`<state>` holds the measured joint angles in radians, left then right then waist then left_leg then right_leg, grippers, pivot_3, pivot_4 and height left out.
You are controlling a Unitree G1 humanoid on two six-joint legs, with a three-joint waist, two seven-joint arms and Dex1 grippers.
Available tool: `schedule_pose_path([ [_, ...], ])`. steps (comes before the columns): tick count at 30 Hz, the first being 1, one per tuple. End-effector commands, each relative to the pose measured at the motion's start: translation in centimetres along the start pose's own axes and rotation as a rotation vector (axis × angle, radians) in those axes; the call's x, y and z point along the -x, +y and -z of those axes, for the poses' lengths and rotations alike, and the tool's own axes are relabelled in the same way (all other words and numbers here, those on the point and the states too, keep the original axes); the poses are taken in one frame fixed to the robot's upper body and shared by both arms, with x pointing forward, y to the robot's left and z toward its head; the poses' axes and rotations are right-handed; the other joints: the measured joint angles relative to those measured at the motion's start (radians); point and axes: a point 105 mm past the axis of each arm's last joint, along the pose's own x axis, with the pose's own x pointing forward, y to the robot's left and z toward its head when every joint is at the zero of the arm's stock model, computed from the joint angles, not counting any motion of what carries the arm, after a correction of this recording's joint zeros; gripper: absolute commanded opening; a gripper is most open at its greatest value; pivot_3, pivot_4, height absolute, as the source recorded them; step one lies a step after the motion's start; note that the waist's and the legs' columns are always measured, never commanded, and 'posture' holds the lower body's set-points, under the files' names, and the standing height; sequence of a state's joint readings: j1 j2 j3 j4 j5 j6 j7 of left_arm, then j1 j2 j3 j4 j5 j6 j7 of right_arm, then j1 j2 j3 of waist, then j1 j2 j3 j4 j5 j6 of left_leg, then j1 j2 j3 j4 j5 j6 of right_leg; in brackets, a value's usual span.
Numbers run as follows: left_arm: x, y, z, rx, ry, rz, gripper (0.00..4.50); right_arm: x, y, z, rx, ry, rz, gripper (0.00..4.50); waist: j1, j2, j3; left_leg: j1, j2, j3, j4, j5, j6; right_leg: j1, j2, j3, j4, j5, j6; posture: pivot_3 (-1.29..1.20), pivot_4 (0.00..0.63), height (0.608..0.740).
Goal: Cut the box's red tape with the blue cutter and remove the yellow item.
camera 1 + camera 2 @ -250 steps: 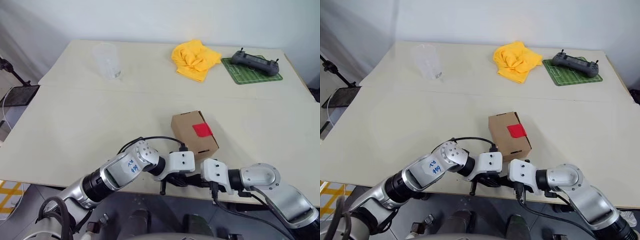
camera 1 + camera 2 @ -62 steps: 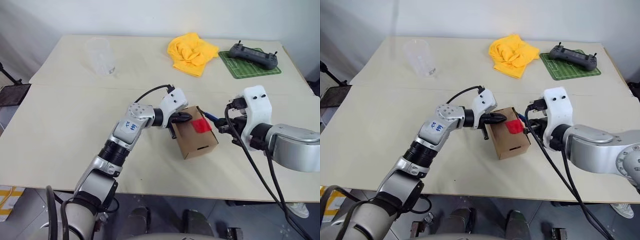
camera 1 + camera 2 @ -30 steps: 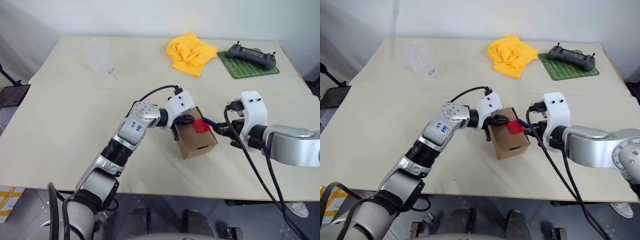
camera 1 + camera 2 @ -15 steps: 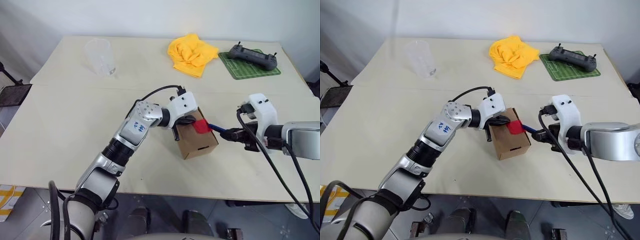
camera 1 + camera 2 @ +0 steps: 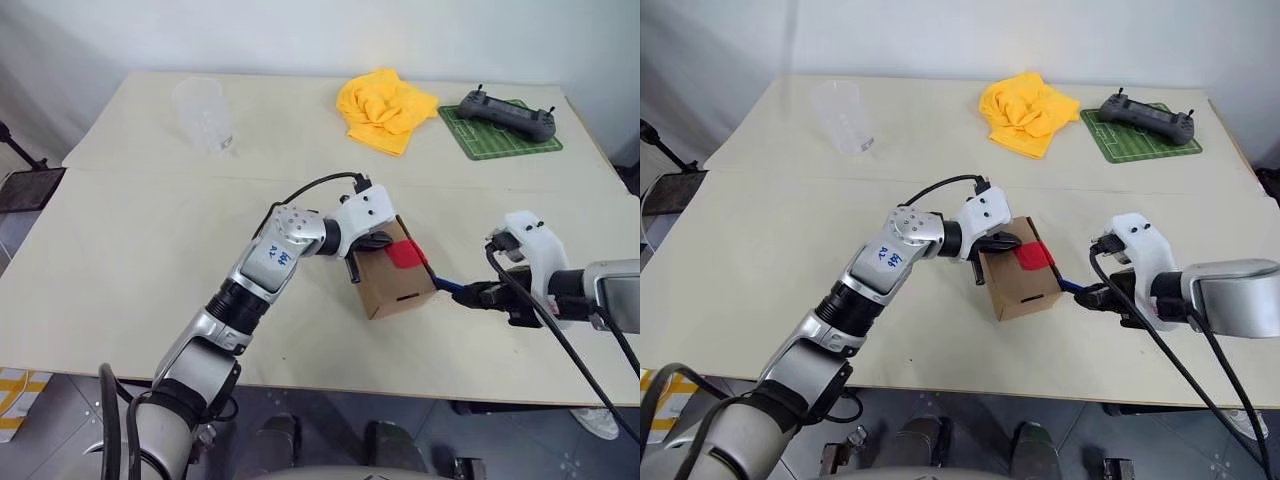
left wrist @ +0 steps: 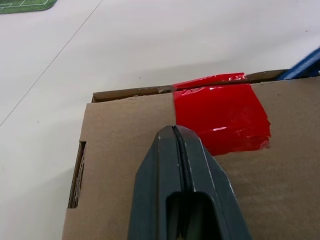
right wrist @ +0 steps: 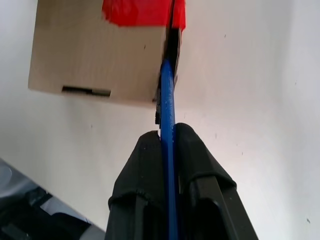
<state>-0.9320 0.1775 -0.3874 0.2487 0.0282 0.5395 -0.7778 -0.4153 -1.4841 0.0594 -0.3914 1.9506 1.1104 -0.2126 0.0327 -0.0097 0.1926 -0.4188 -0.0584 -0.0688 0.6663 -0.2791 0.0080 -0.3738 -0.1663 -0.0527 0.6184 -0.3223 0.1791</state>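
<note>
- The table carries the box near its middle.
- The left gripper, fingers pressed together and holding nothing, rests on the box top just beside the red tape.
- The right gripper pinches the blue cutter, whose tip reaches the box's taped edge.

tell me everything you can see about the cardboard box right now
The box is a small brown cardboard carton sitting on the table near the front edge, turned at an angle. A bright red tape patch folds over the edge where its top flap meets the side, and a thin slot is cut at the top's front edge. The flap looks closed. The left gripper, shut, presses on its top beside the tape, and the blue cutter, clamped in the right gripper, reaches along its right edge toward the tape.
</note>
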Motion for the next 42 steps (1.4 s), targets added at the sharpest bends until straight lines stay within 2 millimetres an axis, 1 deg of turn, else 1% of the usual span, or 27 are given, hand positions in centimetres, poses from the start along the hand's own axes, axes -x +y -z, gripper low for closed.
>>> schedule_pose_path([
  [1,-1.0,-1.7,3.7,0.082,0.111,0.055,0.0,0.8,1.5,0.0,0.048,-0.012,-0.052,0.09,0.002,0.0,0.0,0.0,0.0,0.0,0.0,0.0,0.0,0.0,0.0,0.0,0.0,0.0,0.0,0.0,0.15,0.74],
  [5,-0.9,-1.3,2.7,0.066,0.043,0.051,0.0,2.2,1.5,-2.6,0.05,-0.179,-0.04,0.09,0.003,0.0,0.0,0.0,0.0,0.001,0.0,0.0,0.0,0.0,0.0,0.0,0.0,0.0,0.0,0.0,0.15,0.74],
  [6,-0.8,-1.3,2.6,0.057,0.036,0.055,0.0,2.5,1.6,-2.9,0.054,-0.199,-0.041,0.09,0.003,0.0,0.0,0.0,0.0,0.001,0.0,0.0,0.0,0.0,0.0,0.0,0.0,0.0,0.0,0.0,0.15,0.74],
  [9,0.2,-1.1,1.0,0.02,-0.082,0.082,0.0,5.2,0.6,-4.1,0.049,-0.246,-0.033,0.09,0.004,0.0,0.0,0.0,0.0,0.001,0.001,0.0,0.0,0.0,0.0,0.0,0.0,0.0,0.0,0.0,0.15,0.74],
  [10,0.6,-1.1,0.7,0.005,-0.113,0.091,0.0,5.7,0.4,-4.2,0.044,-0.257,-0.03,0.09,0.005,0.0,0.0,0.0,0.001,0.001,0.0,0.0,0.0,0.0,0.0,0.0,0.0,0.0,0.0,0.0,0.15,0.74],
  [12,2.1,-1.7,-0.2,0.051,-0.216,0.159,0.0,6.9,-0.6,-3.2,0.027,-0.218,0.022,0.09,0.009,0.0,0.0,-0.001,0.001,0.001,0.0,0.0,0.0,-0.001,0.0,0.0,-0.001,0.0,0.0,0.0,0.15,0.74],
  [14,3.7,-2.9,-0.1,0.0,-0.268,0.251,0.0,7.2,-0.8,-2.2,0.004,-0.212,0.023,0.09,0.014,0.0,0.0,-0.002,0.002,0.001,0.0,0.0,0.0,-0.001,0.0,-0.001,0.0,0.0,-0.001,0.0,0.15,0.74],
  [16,5.4,-4.1,0.7,-0.08,-0.279,0.331,0.0,7.0,-1.2,-2.1,-0.031,-0.302,0.032,0.09,0.011,0.0,0.0,-0.002,0.002,0.003,-0.001,0.0,0.0,-0.001,0.0,-0.002,-0.001,0.0,-0.002,0.0,0.15,0.74],
  [19,7.2,-3.9,1.1,-0.093,-0.326,0.318,0.0,6.3,-2.7,-1.9,-0.02,-0.441,0.086,0.09,0.012,0.001,0.0,-0.002,0.001,0.004,-0.001,0.0,0.0,-0.001,0.0,-0.002,-0.001,0.0,-0.002,0.0,0.15,0.74],
  [20,8.0,-3.7,1.1,-0.077,-0.357,0.299,0.0,5.8,-4.0,-1.9,-0.028,-0.513,0.128,0.09,0.013,0.001,0.0,-0.002,0.001,0.004,0.0,0.0,-0.001,-0.001,0.0,-0.001,-0.002,0.0,-0.001,0.0,0.15,0.74],
  [21,8.6,-3.6,1.1,-0.067,-0.379,0.287,0.0,5.5,-4.8,-1.8,-0.026,-0.56,0.157,0.09,0.015,0.001,0.001,-0.002,-0.001,0.004,0.0,0.0,-0.001,-0.001,0.0,-0.001,-0.002,0.0,-0.001,0.0,0.15,0.74],
  [23,9.9,-2.8,1.8,-0.064,-0.394,0.197,0.0,4.3,-8.1,-1.0,-0.056,-0.663,0.283,0.09,0.014,0.001,0.0,-0.002,-0.002,0.003,0.002,0.001,0.0,-0.001,0.0,0.001,-0.001,0.001,0.0,0.0,0.15,0.74],
  [25,11.1,-2.7,3.0,-0.03,-0.38,0.16,0.0,2.3,-10.2,0.7,-0.009,-0.655,0.365,0.09,0.01,0.001,0.0,-0.001,-0.003,0.003,0.002,0.001,0.0,-0.001,0.0,0.003,0.0,0.001,0.001,0.0,0.15,0.74],
  [27,11.9,-2.6,3.8,-0.003,-0.369,0.137,0.0,1.0,-11.3,2.0,0.047,-0.636,0.41,0.09,0.001,0.003,0.0,0.002,-0.003,0.004,0.0,0.001,0.0,-0.002,0.0,0.004,0.002,0.001,0.001,0.0,0.15,0.74],
  [29,13.0,-2.4,5.2,0.043,-0.345,0.074,0.0,-0.2,-12.9,3.3,0.066,-0.635,0.459,0.09,-0.009,0.004,0.001,0.002,-0.003,0.004,-0.001,0.002,-0.001,-0.002,0.0,0.004,0.003,0.001,0.001,0.0,0.15,0.74],
  [32,14.4,-1.8,6.9,0.102,-0.314,-0.023,0.0,-1.2,-14.1,4.7,0.049,-0.629,0.466,0.09,-0.016,0.004,0.001,0.006,-0.002,0.005,-0.003,0.002,-0.002,-0.001,0.0,0.005,0.004,0.001,0.0,0.0,0.15,0.74],
  [33,14.8,-1.2,7.2,0.154,-0.32,-0.066,0.0,-1.3,-14.2,5.0,0.042,-0.625,0.455,0.65,-0.017,0.004,0.001,0.007,-0.002,0.006,-0.004,0.002,-0.002,-0.001,0.001,0.005,0.004,0.001,0.0,0.0,0.15,0.74],
  [34,15.0,-0.9,7.4,0.191,-0.324,-0.095,0.0,-1.4,-14.2,5.2,0.039,-0.623,0.448,0.84,-0.018,0.004,0.001,0.008,-0.001,0.006,-0.005,0.002,-0.002,-0.001,0.001,0.005,0.004,0.0,-0.001,0.0,0.15,0.74],
  [37,15.6,-0.3,7.7,0.201,-0.301,-0.147,0.0,-1.1,-13.6,5.2,0.096,-0.621,0.387,1.79,-0.018,0.004,0.001,0.01,-0.001,0.006,-0.005,0.003,-0.003,0.0,0.001,0.006,0.006,0.0,-0.001,0.0,0.15,0.74],
  [38,15.7,0.0,7.7,0.2,-0.297,-0.164,0.0,-0.6,-13.5,5.0,0.11,-0.642,0.385,2.12,-0.018,0.004,0.001,0.01,-0.001,0.006,-0.005,0.003,-0.003,0.001,0.001,0.006,0.006,0.0,-0.001,0.0,0.15,0.74],
  [39,16.0,0.2,7.6,0.205,-0.294,-0.181,0.0,0.6,-13.1,4.6,0.138,-0.68,0.346,2.42,-0.016,0.005,0.001,0.011,-0.001,0.006,-0.005,0.003,-0.003,0.001,0.001,0.006,0.006,0.0,-0.001,0.0,0.15,0.74],
  [40,16.2,0.4,7.7,0.208,-0.291,-0.194,0.0,1.4,-12.7,4.2,0.162,-0.707,0.314,2.82,-0.012,0.005,0.001,0.011,-0.001,0.007,-0.005,0.003,-0.003,0.001,0.001,0.007,0.006,0.0,-0.001,0.0,0.15,0.74],
  [42,16.7,0.8,7.9,0.215,-0.262,-0.223,0.0,3.5,-11.0,3.4,0.233,-0.733,0.206,3.5,-0.006,0.005,0.002,0.011,-0.001,0.007,-0.006,0.002,-0.003,0.001,0.001,0.007,0.006,0.0,-0.001,0.0,0.15,0.74],
])
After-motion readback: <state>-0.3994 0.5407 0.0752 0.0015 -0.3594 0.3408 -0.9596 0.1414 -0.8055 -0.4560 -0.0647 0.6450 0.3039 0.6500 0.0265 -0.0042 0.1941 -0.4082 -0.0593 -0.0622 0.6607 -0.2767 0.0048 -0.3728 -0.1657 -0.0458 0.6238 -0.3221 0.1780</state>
